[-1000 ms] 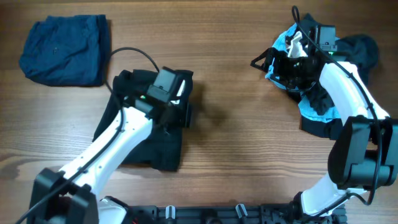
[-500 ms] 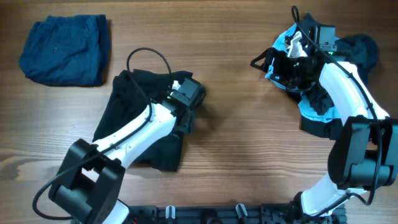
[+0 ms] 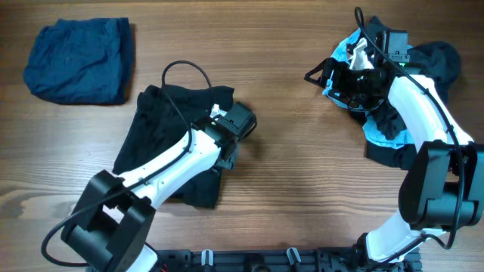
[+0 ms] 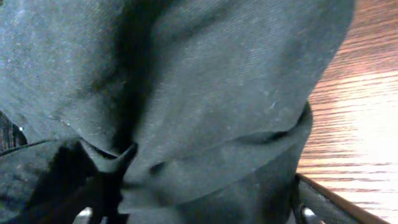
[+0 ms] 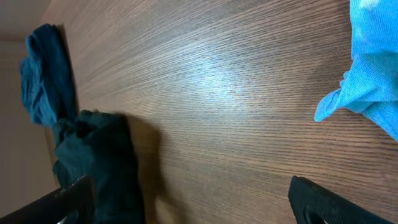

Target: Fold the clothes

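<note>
A black garment (image 3: 162, 140) lies crumpled on the wooden table, left of centre. My left gripper (image 3: 231, 140) sits at its right edge. In the left wrist view the black cloth (image 4: 205, 93) fills most of the frame, and the open jaws (image 4: 196, 211) straddle a fold of it. My right gripper (image 3: 344, 75) hovers at the left edge of a pile of clothes, with a light blue garment (image 3: 378, 128) among dark ones (image 3: 439, 60). In the right wrist view its jaws (image 5: 196, 205) are wide open and empty above bare wood, with the light blue cloth (image 5: 373, 68) to the right.
A folded dark blue garment (image 3: 79, 60) lies at the far left corner and also shows in the right wrist view (image 5: 43, 81). The left arm's black cable (image 3: 181, 72) loops above the black garment. Bare table (image 3: 287, 151) lies between the two arms.
My left gripper has moved lower at the right edge of the black garment. The right arm has not moved.
</note>
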Robot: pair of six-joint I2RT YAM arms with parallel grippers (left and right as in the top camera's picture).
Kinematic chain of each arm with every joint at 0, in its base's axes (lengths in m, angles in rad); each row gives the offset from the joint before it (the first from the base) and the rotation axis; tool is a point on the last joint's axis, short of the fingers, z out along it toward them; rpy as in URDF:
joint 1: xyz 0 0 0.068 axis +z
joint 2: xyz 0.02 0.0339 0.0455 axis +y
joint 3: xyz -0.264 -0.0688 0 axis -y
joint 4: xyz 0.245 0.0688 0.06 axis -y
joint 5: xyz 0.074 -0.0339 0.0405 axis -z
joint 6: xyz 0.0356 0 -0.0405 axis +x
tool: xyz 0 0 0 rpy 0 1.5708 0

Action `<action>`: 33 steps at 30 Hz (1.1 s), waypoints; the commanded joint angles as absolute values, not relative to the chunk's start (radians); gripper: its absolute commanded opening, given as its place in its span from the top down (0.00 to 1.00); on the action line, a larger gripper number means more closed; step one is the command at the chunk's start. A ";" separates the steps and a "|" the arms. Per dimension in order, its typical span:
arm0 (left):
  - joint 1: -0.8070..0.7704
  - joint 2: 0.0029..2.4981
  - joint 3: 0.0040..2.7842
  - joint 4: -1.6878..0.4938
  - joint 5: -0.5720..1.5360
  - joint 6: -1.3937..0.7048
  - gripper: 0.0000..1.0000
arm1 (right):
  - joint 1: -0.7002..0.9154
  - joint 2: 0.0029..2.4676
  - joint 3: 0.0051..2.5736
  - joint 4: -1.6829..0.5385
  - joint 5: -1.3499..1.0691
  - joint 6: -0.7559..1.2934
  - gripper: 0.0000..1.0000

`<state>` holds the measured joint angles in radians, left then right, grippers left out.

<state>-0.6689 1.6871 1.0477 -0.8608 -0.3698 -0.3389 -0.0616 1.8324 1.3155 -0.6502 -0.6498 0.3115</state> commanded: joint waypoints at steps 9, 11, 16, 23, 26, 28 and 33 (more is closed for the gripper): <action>-0.691 1.710 1.180 -0.843 -0.236 -0.333 0.01 | -0.059 1.809 1.327 -0.648 -0.645 0.291 0.00; -0.691 1.734 1.180 -0.849 -0.244 -0.318 0.01 | -0.059 1.809 1.327 -0.648 -0.645 0.290 0.00; -0.691 1.814 1.180 -0.832 -0.247 -0.319 0.01 | -0.059 1.809 1.327 -0.649 -0.654 0.291 0.00; -0.689 1.888 1.180 -0.878 -0.408 -0.381 0.01 | -0.059 1.809 1.327 -0.654 -0.656 0.290 0.00; -0.671 1.897 1.176 -0.939 -0.513 -0.440 0.05 | -0.059 1.809 1.327 -0.653 -0.656 0.291 0.00; -0.655 1.897 1.176 -0.949 -0.530 -0.454 0.11 | -0.059 1.809 1.327 -0.653 -0.656 0.291 0.00; -0.620 1.897 1.176 -0.948 -0.530 -0.453 0.65 | -0.059 1.809 1.327 -0.653 -0.656 0.292 0.00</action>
